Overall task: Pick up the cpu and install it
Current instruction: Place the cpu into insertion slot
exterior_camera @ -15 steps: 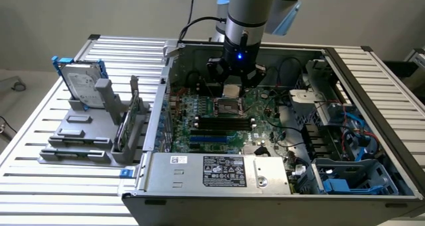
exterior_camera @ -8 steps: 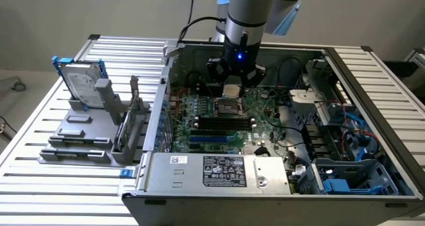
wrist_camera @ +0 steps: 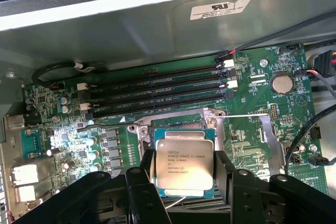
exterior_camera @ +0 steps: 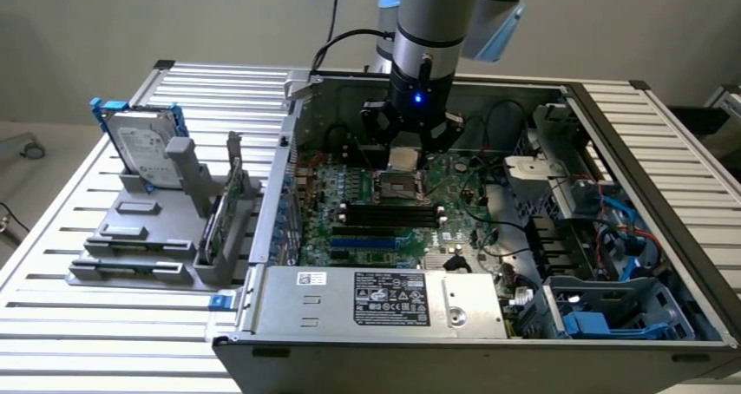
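Holding cpu [wrist_camera: 184, 167] above socket [exterior_camera: 402, 184]

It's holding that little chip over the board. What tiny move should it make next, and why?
Probably ease straight down, slowly. The gripper holds the cpu flat by its edges, just above the open socket and seemingly roughly over it, not yet seated. A gentle descent looks like the sensible step.

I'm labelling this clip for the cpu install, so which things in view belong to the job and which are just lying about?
Part of the job: cpu, held in the gripper; socket just below it.
Lying about: hard drive at the exterior view's left; power supply; coin battery.
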### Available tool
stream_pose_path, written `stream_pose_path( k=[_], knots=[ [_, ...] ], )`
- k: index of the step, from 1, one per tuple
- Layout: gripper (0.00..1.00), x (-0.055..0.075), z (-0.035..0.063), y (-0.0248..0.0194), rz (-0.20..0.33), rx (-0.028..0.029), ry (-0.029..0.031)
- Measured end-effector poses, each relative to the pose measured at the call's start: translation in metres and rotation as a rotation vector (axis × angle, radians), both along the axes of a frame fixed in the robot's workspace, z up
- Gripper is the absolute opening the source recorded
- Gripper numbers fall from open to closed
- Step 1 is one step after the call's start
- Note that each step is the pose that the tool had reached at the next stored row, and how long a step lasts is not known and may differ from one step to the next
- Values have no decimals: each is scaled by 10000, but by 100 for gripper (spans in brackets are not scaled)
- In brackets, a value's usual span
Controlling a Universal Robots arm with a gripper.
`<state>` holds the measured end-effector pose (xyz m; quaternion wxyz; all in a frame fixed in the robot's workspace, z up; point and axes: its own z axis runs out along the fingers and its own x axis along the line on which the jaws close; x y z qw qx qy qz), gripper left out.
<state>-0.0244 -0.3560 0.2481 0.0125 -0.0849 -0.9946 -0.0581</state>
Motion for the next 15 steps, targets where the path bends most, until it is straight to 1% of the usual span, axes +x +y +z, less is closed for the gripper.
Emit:
stream_pose_path(
  k=[15],
  knots=[
    [55,0,0,0,0,0,0]
  ],
)
